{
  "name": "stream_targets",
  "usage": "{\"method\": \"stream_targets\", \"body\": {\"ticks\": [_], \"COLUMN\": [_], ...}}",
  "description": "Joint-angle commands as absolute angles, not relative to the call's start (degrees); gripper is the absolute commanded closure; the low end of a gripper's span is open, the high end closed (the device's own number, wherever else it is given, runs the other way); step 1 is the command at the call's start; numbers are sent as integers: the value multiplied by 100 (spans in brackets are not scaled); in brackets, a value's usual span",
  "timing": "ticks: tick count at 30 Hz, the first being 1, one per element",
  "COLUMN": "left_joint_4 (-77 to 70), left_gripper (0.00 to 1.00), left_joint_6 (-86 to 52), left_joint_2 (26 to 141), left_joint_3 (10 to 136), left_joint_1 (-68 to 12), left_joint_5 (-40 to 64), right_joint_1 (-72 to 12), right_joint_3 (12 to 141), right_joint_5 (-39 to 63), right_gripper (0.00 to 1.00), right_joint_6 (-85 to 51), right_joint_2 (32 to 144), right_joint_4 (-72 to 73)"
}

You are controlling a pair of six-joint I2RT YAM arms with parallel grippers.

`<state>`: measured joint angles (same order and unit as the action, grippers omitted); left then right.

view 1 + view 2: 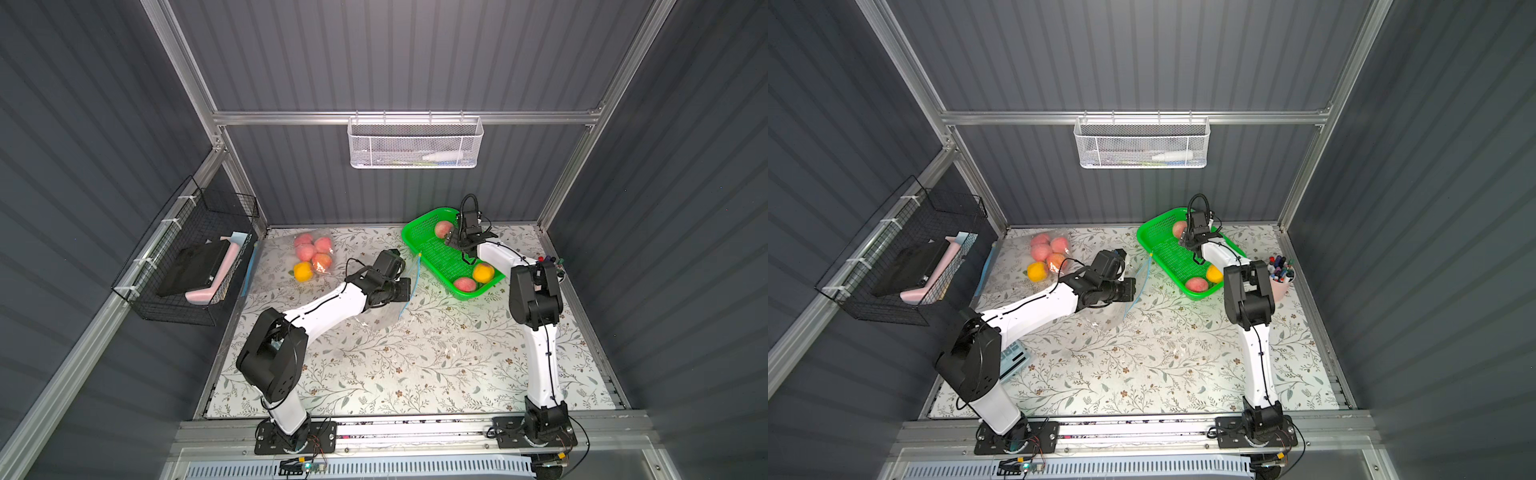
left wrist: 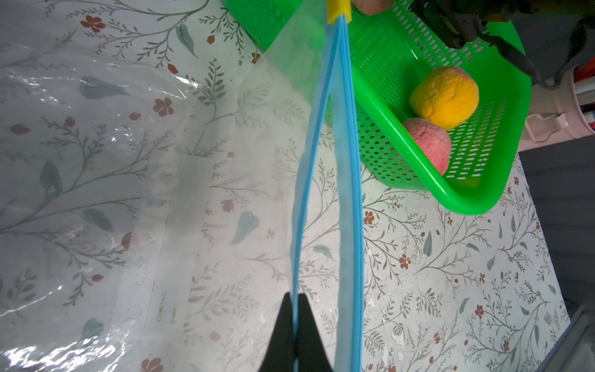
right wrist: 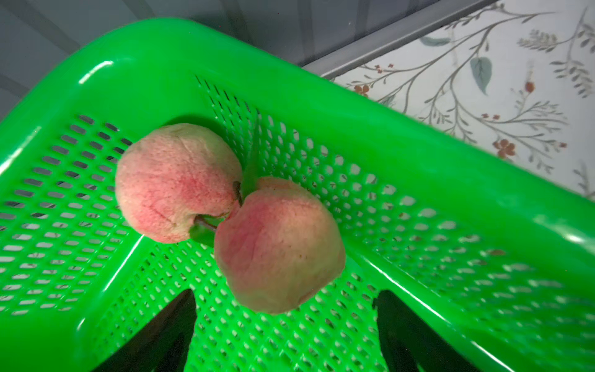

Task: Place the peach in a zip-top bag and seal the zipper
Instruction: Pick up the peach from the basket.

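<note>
Because the right gripper (image 3: 286,299) stands with its jaws apart on either side of a round pink peach (image 3: 278,244) that touches a second pink peach (image 3: 177,182) in the corner of the green perforated plastic basket (image 3: 418,154), a squeeze set slightly off-centre could, I judge, shove the neighbour, roll the chosen fruit against the wall, or catch both. Across the flower-patterned table (image 2: 450,290), the left gripper (image 2: 294,322) is pinched together on one lip of the blue zipper strip (image 2: 349,161) of the clear zip-top bag (image 2: 128,193), holding it up. Only a narrow slit shows between the lips, so a peach brought over may snag the free lip, drag the film, or pull it from the pinch.
</note>
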<state>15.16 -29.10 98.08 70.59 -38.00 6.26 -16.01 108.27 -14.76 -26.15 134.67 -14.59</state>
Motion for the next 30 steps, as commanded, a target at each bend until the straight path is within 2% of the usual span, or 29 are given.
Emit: {"method": "stream_targets", "body": {"ticks": [1, 10, 17, 24, 30], "left_joint_4": [1461, 1495, 1525, 1669, 1623], "left_gripper": [100, 100, 100, 100, 100], "left_joint_6": [-2877, -2824, -2838, -2763, -2745], "left_joint_2": [9814, 9810, 9747, 9588, 9405], "left_joint_3": [6944, 6924, 6906, 6853, 6767], "left_joint_1": [-3794, -3796, -3797, -3773, -3744], "left_joint_5": [733, 708, 645, 488, 474], "right_joint_1": [-1503, -1468, -1468, -1463, -1468], "right_joint_3": [11286, 11516, 11495, 10697, 9032], "right_joint_5": [-1439, -1387, -1226, -790, 243], "right_gripper": [18, 22, 41, 45, 45], "right_joint_6": [-2431, -2290, -2221, -2470, -2600], "right_joint_2": [13715, 14001, 13741, 12583, 10945], "right_joint_4": [-1551, -1510, -1695, -1789, -1117]}}
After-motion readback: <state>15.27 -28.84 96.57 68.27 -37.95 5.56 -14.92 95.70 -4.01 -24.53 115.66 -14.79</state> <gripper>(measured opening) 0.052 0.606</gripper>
